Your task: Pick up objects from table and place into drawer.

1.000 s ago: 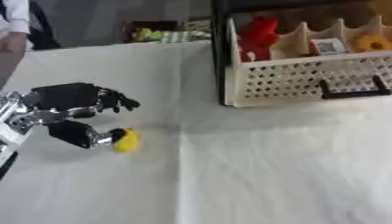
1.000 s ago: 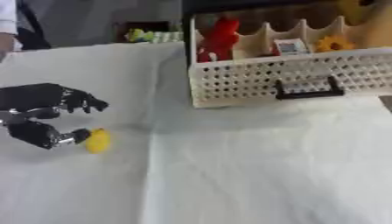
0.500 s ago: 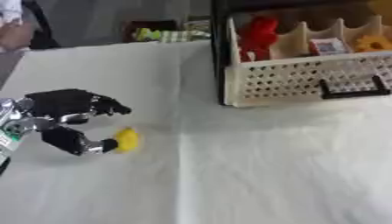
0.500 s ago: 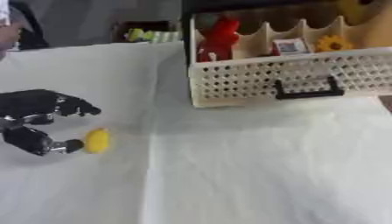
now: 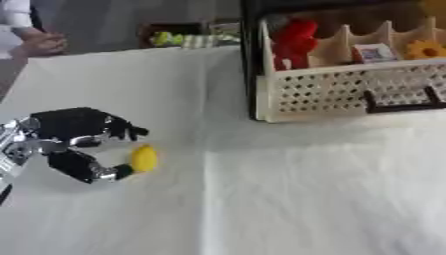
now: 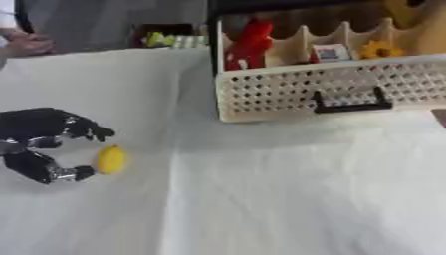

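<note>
Left hand (image 5: 74, 139) drew back; thumb touches yellow object (image 5: 144, 159).

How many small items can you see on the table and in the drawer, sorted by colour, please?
Yellow, on the table by the left robot hand: 1
Red, in the drawer: 1
Orange-yellow flower shape, in the drawer: 1
White with red and blue, in the drawer: 1
Total: 4

Small yellow oval object (image 5: 144, 158) laid on the white-covered counter (image 5: 305, 189) at the left, well apart from the drawer (image 5: 348, 87) — a white perforated box with a dark handle, pulled open, divided into compartments, a red item (image 5: 292, 42) in the leftmost one.
</note>
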You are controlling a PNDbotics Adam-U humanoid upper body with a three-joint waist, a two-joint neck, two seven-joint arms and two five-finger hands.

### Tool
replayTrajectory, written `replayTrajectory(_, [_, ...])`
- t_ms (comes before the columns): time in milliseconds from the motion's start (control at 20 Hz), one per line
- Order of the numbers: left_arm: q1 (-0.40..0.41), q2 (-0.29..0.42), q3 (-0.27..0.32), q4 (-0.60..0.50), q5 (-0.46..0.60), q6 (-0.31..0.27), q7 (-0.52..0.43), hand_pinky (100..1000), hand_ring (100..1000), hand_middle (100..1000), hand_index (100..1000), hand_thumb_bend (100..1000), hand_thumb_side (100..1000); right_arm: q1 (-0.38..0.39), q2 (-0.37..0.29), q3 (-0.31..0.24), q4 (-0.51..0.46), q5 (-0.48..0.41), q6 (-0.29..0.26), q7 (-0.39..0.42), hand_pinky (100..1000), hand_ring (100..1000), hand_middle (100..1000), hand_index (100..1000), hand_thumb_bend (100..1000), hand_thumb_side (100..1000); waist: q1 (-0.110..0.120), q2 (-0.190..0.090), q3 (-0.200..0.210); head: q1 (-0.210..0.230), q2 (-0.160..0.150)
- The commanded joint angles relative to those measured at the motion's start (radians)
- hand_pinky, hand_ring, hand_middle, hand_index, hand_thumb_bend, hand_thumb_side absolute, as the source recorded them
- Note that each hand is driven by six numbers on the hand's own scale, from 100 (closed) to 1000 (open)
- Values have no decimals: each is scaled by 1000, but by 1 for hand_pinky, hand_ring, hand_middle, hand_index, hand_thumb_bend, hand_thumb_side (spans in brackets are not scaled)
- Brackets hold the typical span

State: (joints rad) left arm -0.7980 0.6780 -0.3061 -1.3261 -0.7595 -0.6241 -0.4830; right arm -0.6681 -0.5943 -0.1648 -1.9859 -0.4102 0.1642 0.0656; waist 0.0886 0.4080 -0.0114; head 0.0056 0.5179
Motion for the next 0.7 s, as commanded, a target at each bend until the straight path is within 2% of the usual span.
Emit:
replayTrajectory(50, [-11,26,4,3,-11,-124,-101,501,622,655,991,306,1000,-8,-13,-12,-14,0,2,-2,473,590,187,461,100,1000,-5,-18,-1,0,-5])
replayTrajectory(150, [-11,21,2,9,-15,-120,-82,494,614,644,987,297,1000,-8,-12,-13,-14,0,3,-2,473,590,187,461,100,1000,-5,-17,-2,0,-6])
replayTrajectory(250, [-11,16,0,14,-16,-116,-62,443,570,593,955,236,1000,-7,-12,-13,-14,0,4,-2,473,591,187,461,100,1000,-5,-16,-2,0,-6])
replayTrajectory(450, [-10,6,-7,26,-16,-103,-31,420,555,581,932,210,1000,-6,-10,-15,-14,1,6,-1,473,591,188,461,100,1000,-3,-15,-5,-2,-8])
replayTrajectory(700, [-9,3,-13,31,-3,-106,-32,431,572,599,974,203,1000,-4,-7,-19,-14,1,11,-2,473,591,188,461,100,1000,0,-15,-5,-5,-15])
